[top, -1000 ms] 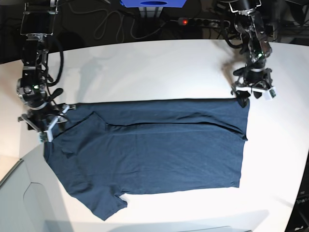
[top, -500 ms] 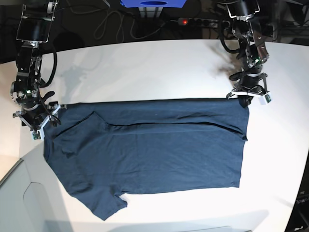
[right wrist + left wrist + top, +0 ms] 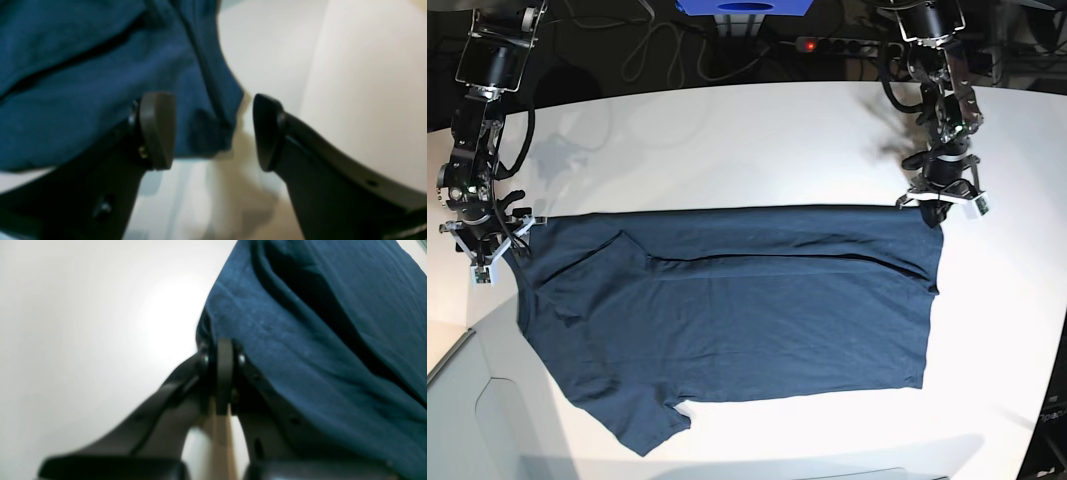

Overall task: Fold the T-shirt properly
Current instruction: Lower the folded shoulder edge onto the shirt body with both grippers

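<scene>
Shifted outward since earlier: R gripper (image 3: 213,131), part open w/ nothing held; L gripper (image 3: 218,373) shut on dark navy cotton T-shirt (image 3: 767,325), partly folded, rest TBD

I can't read any words, numbers, brands or signs from here, neither in the base view nor in either wrist view.
</scene>
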`<state>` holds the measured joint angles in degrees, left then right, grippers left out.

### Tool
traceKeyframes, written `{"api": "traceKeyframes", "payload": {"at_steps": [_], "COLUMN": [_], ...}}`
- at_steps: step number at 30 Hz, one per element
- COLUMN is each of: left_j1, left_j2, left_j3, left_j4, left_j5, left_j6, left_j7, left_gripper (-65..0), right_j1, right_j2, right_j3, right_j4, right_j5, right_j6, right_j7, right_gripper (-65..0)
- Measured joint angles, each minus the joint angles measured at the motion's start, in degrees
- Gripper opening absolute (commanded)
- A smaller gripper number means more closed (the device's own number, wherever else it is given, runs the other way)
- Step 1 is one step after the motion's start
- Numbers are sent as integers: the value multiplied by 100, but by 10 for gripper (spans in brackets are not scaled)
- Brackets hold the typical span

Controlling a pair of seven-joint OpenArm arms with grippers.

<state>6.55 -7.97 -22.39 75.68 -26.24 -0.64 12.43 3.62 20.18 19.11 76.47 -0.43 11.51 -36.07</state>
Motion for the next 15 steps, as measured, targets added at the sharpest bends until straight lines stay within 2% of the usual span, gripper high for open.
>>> {"api": "traceKeyframes", "payload": {"at_steps": [7,8,9,11,13,14,15], "left_j1": [15,15,15,33,48,59,61], "left_j2": [0,0,0,0,0,0,0], "left_j3": [-22,-22,-22,-22,-22,-22,-22], "left_j4": [-31,-31,-31,-31,-31,-31,-26], "left_j5": [-39,-39,-35,-33,-31,-28,-28], "left_j6": [-11,-11,-11,-13,-26,-26,-26], "left_j7": [-28,-28,-28,-46,-57,-70,-68], "left_gripper": [-650,-650,-650,-650,-650,-650,-650], "right_j1": [0,-2,-4,-17,-52,-81,-96], "right_j2": [-4,-7,-9,-17,-20,-24,-24], "right_j3": [-9,-15,-13,-17,-44,-46,-44], "right_j4": [-448,-448,-455,-455,-452,-452,-452], "right_j5": [39,42,48,50,68,96,94], "right_j6": [9,9,9,7,7,17,22], "right_j7": [35,52,52,50,55,94,131], "right_gripper": [-324,-341,-367,-470,-635,-650,-639]}}
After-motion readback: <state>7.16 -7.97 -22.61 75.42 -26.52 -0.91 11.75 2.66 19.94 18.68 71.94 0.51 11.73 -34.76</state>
